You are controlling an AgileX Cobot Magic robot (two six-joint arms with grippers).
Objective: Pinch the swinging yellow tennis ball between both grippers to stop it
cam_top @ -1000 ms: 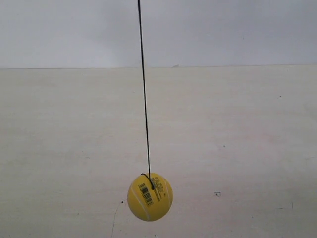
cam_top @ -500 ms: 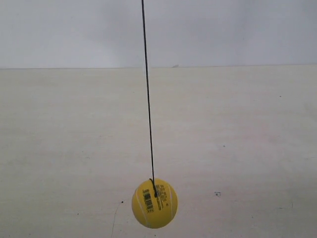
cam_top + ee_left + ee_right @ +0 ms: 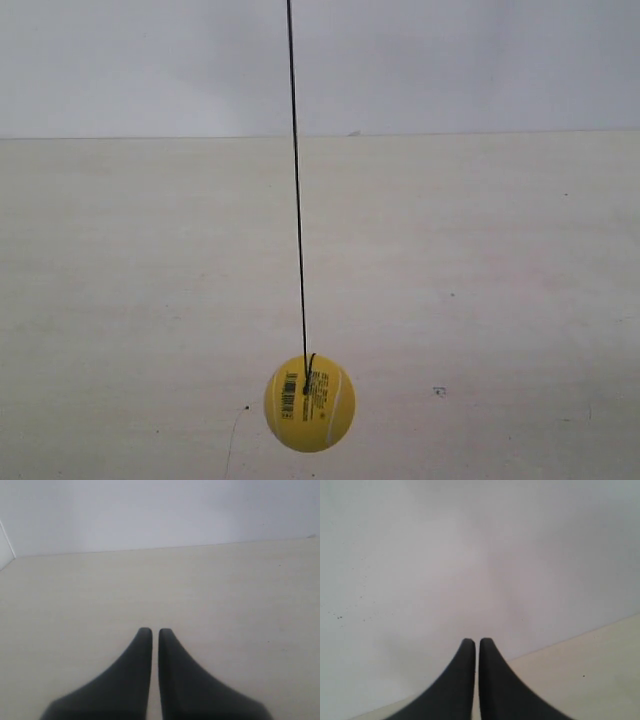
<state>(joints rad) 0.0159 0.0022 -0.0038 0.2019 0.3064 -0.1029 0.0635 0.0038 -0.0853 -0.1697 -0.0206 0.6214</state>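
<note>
The yellow tennis ball [image 3: 310, 403] hangs low in the exterior view on a thin dark string [image 3: 298, 190] that runs up out of the top edge. A barcode, dark print and a white seam face the camera. Neither arm shows in the exterior view. In the left wrist view my left gripper [image 3: 155, 631] is shut, its black tapered fingers [image 3: 130, 680] almost touching, with nothing between them and only pale tabletop beyond. My right gripper [image 3: 477, 642] is likewise shut and empty, facing a white wall. The ball appears in neither wrist view.
A pale cream tabletop [image 3: 500, 260] stretches back to a white wall [image 3: 450, 60]. Small dark specks and a thin crack mark [image 3: 232, 440] show on the surface near the ball. The right wrist view catches the table's edge [image 3: 600, 670] against the wall.
The ball drifted right and slightly down, then swung back a little left and up, turning so its barcode sits more to the left. No gripper has entered the exterior view.
</note>
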